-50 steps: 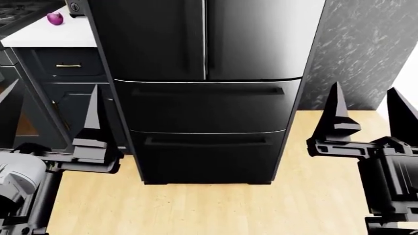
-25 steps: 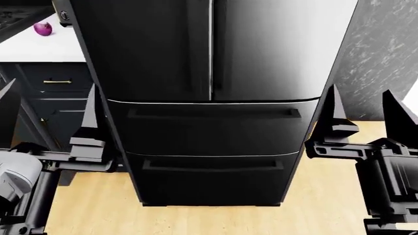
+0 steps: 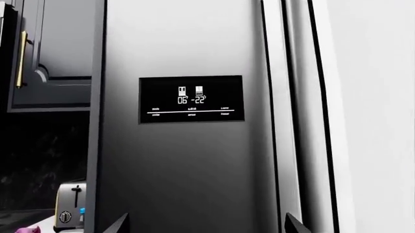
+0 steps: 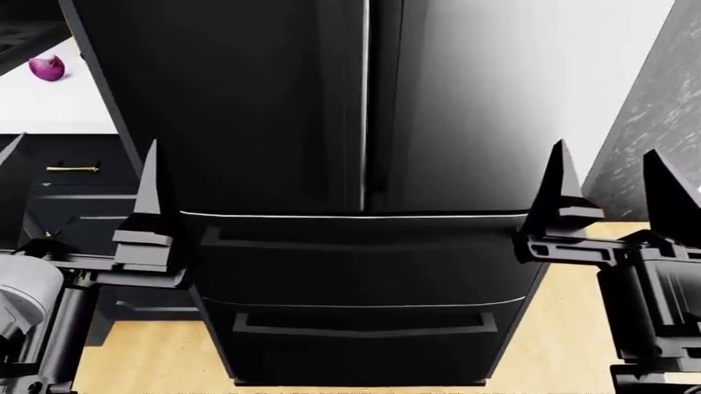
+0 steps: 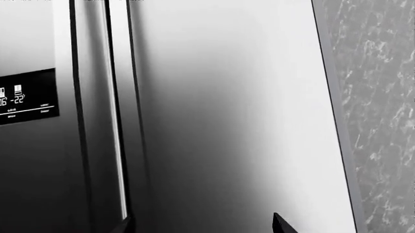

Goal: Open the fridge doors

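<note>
My left gripper and right gripper are both spread wide and empty, raised in front of the fridge and touching nothing. The fridge doors stand shut just ahead of and between them, the centre seam nearer my right gripper's inner side than my left's in the head view. Past my left gripper, its wrist camera shows the display panel on the left door and the slim vertical handles beyond it. My worry from here: the handles are thin and set close together at the seam, so a gripper closing slightly off could catch both or slide off the glossy face, and pulling with the base this near may block the swing. Compared with a second ago, the fridge fills more of my view and the drawers sit lower, so I've come closer.
</note>
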You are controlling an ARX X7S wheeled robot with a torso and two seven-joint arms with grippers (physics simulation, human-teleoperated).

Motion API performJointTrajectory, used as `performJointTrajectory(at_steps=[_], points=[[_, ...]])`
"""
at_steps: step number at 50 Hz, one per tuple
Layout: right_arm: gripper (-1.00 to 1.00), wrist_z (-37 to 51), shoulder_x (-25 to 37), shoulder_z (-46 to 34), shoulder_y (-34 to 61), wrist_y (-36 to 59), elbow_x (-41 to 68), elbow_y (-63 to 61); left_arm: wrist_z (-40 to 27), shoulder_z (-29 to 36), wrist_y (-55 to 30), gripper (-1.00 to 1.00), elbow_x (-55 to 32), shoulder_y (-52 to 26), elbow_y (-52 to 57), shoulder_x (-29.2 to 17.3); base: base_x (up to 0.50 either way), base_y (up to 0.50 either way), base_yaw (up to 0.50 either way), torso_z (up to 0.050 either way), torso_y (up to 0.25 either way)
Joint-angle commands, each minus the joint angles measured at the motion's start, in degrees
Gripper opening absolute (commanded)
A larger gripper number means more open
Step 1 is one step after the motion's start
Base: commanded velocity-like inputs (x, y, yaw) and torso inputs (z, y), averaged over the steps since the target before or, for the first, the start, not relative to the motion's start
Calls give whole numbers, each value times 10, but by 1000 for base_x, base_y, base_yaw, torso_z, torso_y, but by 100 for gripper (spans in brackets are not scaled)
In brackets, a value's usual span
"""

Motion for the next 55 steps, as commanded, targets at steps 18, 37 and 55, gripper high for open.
performJointTrajectory(at_steps=[18,37,55], points=[[100,98,46,21,78,107,128,-56,-6,7,8,100,-2,1,0,-7,0,0,0,0,0],[100,366,7,-183,499,304,326,199,-8,9,15,100,-3,1,-6,-12,0,0,0,0,0],[100,259,-28,-312,568,228,190,393,-10,9,22,100,-3,5,-7,-15,0,0,0,0,0]])
